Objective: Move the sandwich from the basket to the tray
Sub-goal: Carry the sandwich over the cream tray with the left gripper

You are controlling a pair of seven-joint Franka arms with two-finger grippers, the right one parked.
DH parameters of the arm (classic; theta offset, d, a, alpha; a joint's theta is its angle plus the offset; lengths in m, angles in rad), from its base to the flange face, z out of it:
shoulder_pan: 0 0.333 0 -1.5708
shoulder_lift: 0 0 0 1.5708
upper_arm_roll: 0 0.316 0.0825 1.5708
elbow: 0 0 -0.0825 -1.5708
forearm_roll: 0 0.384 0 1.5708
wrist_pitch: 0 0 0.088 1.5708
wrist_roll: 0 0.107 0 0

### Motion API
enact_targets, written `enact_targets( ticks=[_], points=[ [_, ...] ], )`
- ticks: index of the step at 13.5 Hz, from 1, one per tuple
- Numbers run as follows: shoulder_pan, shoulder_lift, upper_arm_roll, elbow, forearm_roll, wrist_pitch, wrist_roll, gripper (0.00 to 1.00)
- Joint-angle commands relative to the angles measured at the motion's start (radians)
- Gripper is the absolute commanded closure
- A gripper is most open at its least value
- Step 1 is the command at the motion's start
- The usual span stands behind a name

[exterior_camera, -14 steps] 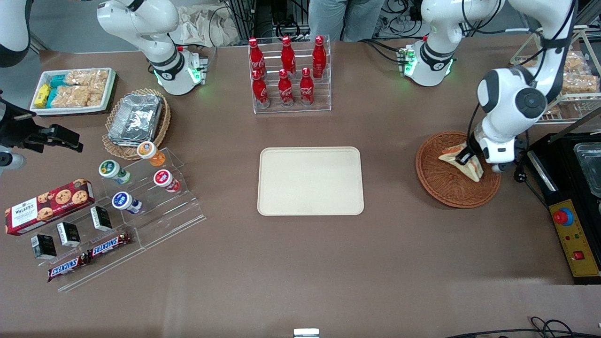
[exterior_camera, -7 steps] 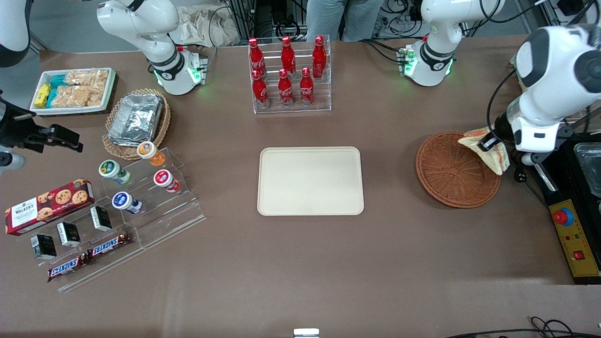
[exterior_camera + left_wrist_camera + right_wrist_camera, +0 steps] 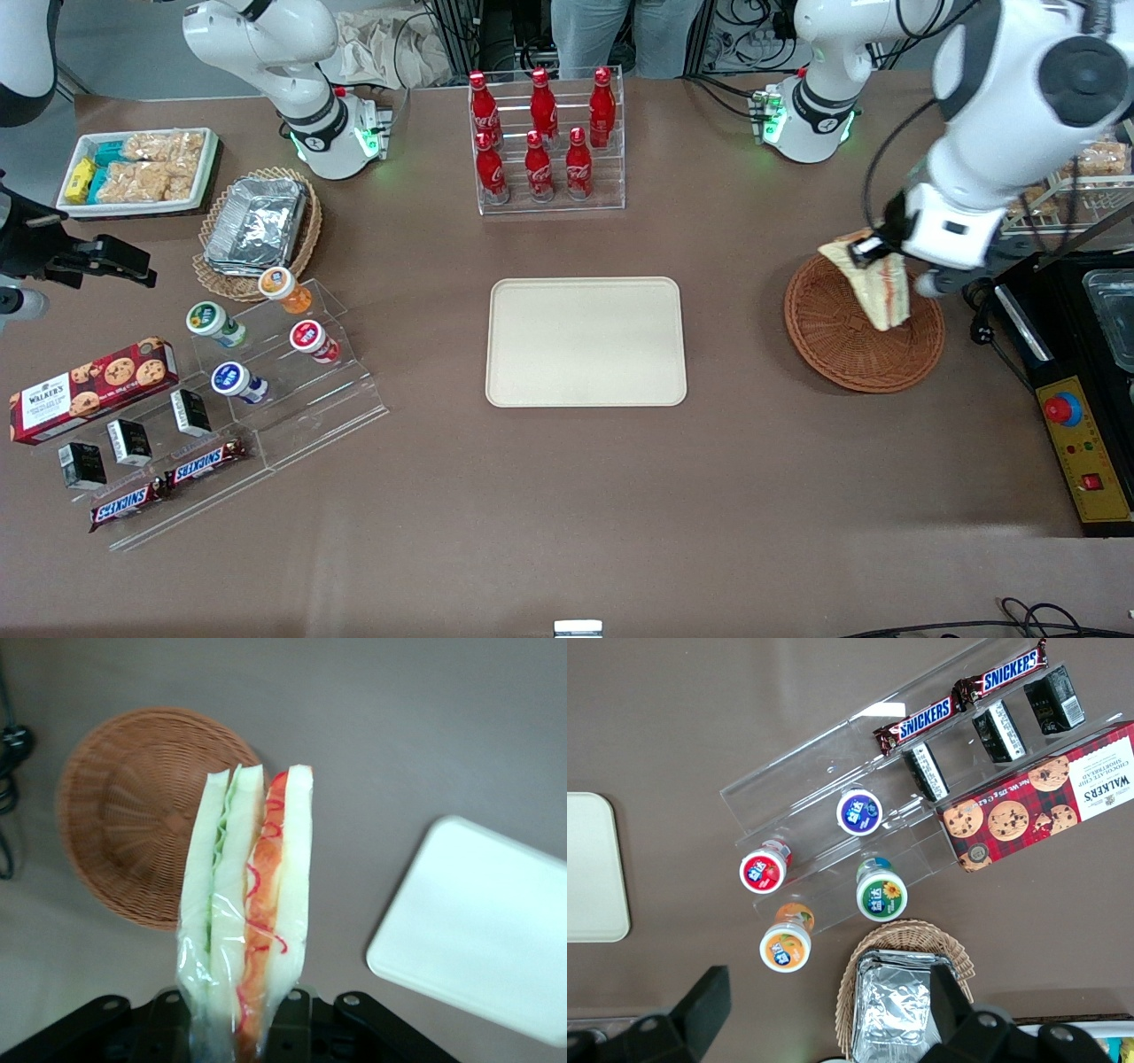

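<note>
Sandwich (image 3: 877, 285) in end effector (image 3: 864, 251) above basket (image 3: 842, 350)

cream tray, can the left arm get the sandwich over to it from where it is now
Probably yes. The pincer is shut on the triangular white-bread sandwich, lifted above the reddish-brown woven basket. Only bare table shows between it and the flat cream rectangular tray.

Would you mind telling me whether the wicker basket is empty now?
Empty: the basket shows only bare weave, and the claw holds the sandwich above it.
</note>
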Motion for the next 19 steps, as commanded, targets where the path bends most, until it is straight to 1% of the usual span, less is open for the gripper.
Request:
enact_targets(
  ticks=[1,2,4,6,8,11,13,14,15,19],
  points=[
    [0.005,0.023,-0.107,0.057,-0.024,-0.031,0.021,1.0],
    [-0.001,0.033,-0.151,0.06,-0.053,-0.018,0.013,1.0],
    [-0.003,0.062,-0.223,0.065,-0.061,0.034,-0.008,1.0],
    [-0.005,0.105,-0.295,0.062,-0.047,0.104,-0.013,1.0],
    [-0.009,0.168,-0.348,0.057,-0.006,0.138,-0.013,1.0],
    [-0.021,0.297,-0.357,0.06,0.064,0.19,0.005,1.0],
    [-0.066,0.387,-0.357,0.054,0.149,0.259,-0.017,1.0],
    [-0.072,0.439,-0.356,0.054,0.178,0.288,-0.048,1.0],
    [-0.072,0.488,-0.356,0.054,0.202,0.32,-0.079,1.0],
    [-0.074,0.608,-0.348,0.039,0.279,0.405,-0.099,1.0]
  ],
)
